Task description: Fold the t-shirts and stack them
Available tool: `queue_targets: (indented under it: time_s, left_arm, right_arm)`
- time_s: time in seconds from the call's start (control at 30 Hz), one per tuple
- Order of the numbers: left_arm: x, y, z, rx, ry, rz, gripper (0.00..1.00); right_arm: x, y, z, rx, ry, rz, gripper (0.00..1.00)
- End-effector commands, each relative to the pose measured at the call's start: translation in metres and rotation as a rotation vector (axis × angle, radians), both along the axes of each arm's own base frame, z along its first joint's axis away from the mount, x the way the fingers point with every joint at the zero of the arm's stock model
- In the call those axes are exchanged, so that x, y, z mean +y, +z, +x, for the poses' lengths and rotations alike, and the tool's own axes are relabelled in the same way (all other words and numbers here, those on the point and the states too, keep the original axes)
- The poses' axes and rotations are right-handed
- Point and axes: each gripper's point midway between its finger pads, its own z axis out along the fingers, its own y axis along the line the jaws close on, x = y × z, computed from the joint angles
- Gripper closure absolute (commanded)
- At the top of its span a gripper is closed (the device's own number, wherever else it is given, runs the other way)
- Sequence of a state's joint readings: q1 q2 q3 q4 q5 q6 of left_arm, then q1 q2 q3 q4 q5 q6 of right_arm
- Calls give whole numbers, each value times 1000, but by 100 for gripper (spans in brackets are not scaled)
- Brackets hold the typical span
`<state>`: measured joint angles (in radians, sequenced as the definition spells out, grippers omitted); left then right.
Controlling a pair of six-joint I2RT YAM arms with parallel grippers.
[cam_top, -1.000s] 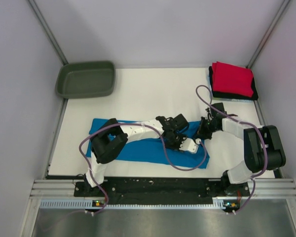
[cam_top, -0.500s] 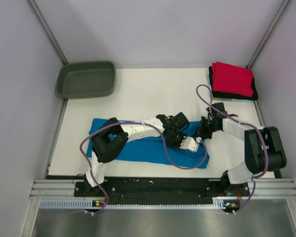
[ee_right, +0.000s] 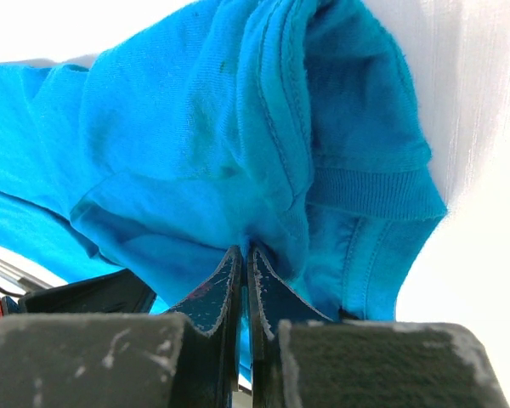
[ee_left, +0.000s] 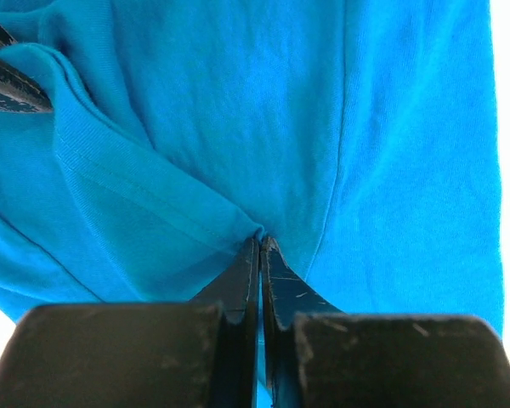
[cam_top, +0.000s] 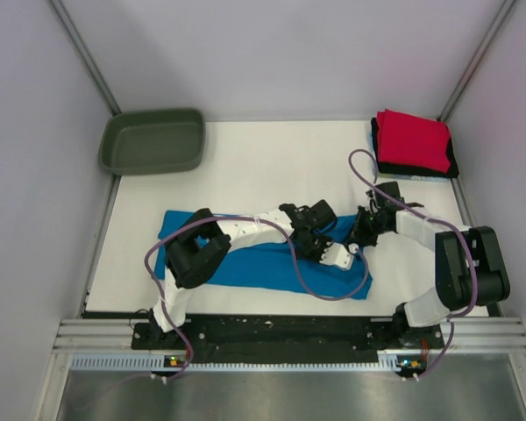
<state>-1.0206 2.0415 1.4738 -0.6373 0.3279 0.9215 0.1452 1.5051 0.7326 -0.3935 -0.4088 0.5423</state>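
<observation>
- My left claw: clamped on a hem fold of the turquoise t-shirt.
- My right claw: clamped on bunched cloth of the same shirt.
- Shirt lies along the table's near edge; folded red t-shirt sits at the far right corner.

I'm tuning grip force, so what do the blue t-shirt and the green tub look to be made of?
The blue t-shirt looks like soft knit cloth, probably cotton jersey, matte: fine knit texture, stitched hems and loose folds show in both wrist views. The green tub is likely moulded plastic, smooth with a dull sheen: one-piece rounded rim and corners, uniform olive colour.
</observation>
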Motion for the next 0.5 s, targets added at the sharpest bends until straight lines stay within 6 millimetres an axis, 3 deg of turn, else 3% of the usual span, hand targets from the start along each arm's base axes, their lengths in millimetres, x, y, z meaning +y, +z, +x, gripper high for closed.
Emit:
queue_targets:
  time_s: [0.0, 0.27, 0.47]
  left_arm:
    - [-2, 12, 1, 12, 3, -11, 100]
    - [18, 66, -1, 127, 26, -78, 100]
    - [49, 63, -12, 175, -13, -26, 100]
  right_arm:
    - [-5, 8, 3, -47, 2, -13, 100]
    - [-17, 15, -17, -44, -3, -79, 100]
    - [-7, 17, -45, -20, 18, -72, 100]
